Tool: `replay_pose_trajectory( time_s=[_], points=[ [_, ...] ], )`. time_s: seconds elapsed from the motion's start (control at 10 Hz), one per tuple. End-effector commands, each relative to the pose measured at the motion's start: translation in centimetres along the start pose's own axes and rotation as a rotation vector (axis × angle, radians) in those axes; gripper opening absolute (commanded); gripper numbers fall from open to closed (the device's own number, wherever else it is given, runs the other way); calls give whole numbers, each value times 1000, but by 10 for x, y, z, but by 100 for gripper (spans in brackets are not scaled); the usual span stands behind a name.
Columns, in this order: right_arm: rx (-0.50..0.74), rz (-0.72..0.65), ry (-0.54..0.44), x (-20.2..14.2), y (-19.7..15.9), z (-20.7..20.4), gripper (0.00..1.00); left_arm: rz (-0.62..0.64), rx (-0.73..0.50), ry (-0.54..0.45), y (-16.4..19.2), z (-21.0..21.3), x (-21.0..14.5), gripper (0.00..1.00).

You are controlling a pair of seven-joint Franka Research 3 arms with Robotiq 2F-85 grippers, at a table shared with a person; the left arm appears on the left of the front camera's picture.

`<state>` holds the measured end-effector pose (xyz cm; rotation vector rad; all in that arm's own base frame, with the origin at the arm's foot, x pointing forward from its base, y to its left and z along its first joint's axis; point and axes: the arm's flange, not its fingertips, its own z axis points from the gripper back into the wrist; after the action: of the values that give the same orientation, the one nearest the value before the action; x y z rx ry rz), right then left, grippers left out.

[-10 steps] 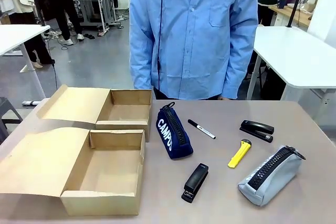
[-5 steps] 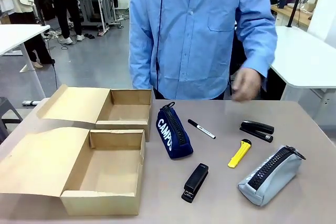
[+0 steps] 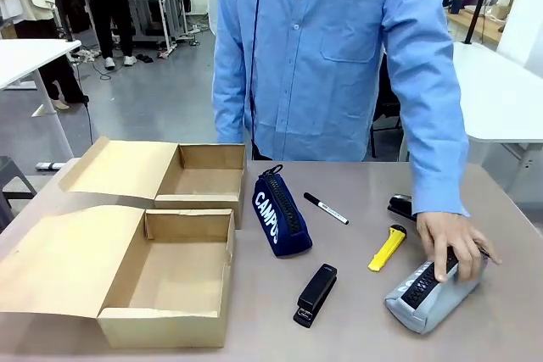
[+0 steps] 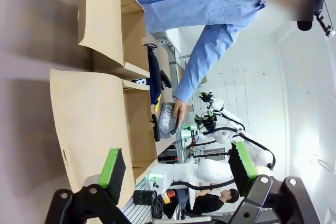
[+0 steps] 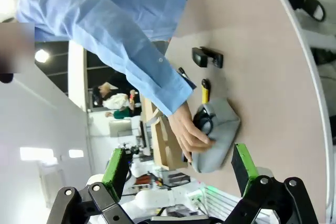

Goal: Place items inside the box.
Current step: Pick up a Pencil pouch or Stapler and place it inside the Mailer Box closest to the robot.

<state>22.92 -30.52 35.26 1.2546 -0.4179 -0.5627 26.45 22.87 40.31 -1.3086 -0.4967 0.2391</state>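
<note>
Showing black zipper (image 3: 421, 287), grey zip pouch (image 3: 414, 308); left end effector (image 4: 176, 156), right end effector (image 5: 178, 156) apart.

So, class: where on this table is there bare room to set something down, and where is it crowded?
Both boxes' floors are bare: near box, far box. Bare tabletop lies between nearer black stapler and grey pouch. Crowded: around yellow knife, with the person's hand on that pouch.
</note>
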Motion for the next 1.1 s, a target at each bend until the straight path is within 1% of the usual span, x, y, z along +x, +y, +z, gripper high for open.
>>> replay_pose_trajectory(
  time_s=[0.0,0.4,0.6,0.8,0.9,1.0],
  points=[
    [51,39,19,-1,-13,10,100,-22,-13,3,0,1,-1,100],
    [15,125,50,-1,4,-6,100,-22,-13,3,0,1,-1,100],
    [-4,191,96,-10,18,-21,100,-22,-13,3,0,1,-1,100],
    [-62,403,202,-43,62,-64,100,-22,-13,3,0,1,-1,100],
    [-140,622,295,-71,87,-97,100,-22,-13,3,0,1,-1,100],
    [-198,931,475,-105,109,-140,100,-22,-13,3,0,1,-1,100]
  ],
)
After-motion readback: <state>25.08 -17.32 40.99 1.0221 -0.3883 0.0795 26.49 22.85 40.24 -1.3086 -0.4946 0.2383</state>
